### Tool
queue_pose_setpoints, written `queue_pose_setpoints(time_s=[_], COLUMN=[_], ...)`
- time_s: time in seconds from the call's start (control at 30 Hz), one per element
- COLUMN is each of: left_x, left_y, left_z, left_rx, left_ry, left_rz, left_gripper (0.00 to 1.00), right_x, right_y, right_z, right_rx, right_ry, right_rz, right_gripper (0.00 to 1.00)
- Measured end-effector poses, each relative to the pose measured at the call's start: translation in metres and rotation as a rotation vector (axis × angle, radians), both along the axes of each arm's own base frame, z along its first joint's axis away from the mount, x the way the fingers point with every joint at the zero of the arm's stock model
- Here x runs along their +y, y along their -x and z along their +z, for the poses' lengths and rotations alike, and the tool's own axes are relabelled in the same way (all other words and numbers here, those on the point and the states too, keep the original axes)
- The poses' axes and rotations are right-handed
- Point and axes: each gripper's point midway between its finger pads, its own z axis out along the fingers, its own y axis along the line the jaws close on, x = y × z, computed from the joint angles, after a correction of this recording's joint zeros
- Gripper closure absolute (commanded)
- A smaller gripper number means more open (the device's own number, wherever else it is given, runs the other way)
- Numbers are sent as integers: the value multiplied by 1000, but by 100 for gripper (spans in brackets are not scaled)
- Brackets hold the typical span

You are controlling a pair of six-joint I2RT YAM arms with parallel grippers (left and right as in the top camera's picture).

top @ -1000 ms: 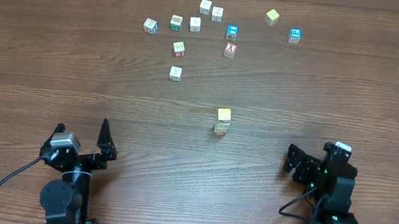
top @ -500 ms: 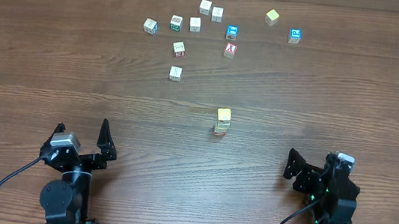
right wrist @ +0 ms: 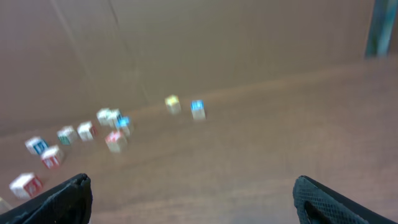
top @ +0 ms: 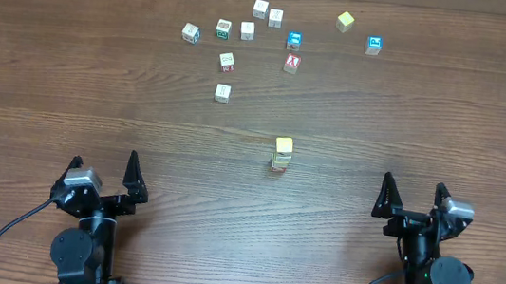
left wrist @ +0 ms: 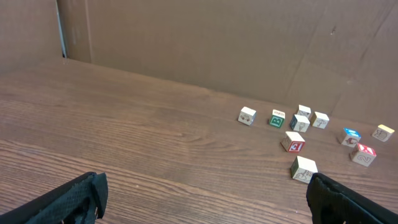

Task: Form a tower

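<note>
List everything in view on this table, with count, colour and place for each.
tower: one, short stack of cubes, yellow on top, standing alone near the table's middle.
loose cubes: eleven, mostly pale with green, red or blue marks, scattered across the far side.
yellow cube: one of those eleven, far right of the scatter.
table: one, brown wood grain, under everything.
cardboard wall: brown, behind the table's far edge.
left gripper: one, black, near edge on the left, open and empty.
right gripper: one, black, near edge on the right, open and empty.
</note>
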Motion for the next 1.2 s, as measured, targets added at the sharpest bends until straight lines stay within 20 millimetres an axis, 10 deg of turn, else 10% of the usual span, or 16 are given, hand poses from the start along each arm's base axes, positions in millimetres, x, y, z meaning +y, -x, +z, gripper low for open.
queue_pose_setpoints(time_s=[1.2], left_x=[0], left_y=[0], left_z=[0], left_rx=[0], left_ry=[0], left_rz=[0], left_gripper=[0], right_x=[1], right_y=[2], right_z=[7], right_rx=[-29], right_ry=[12], right_rz=[3], right_gripper=[0])
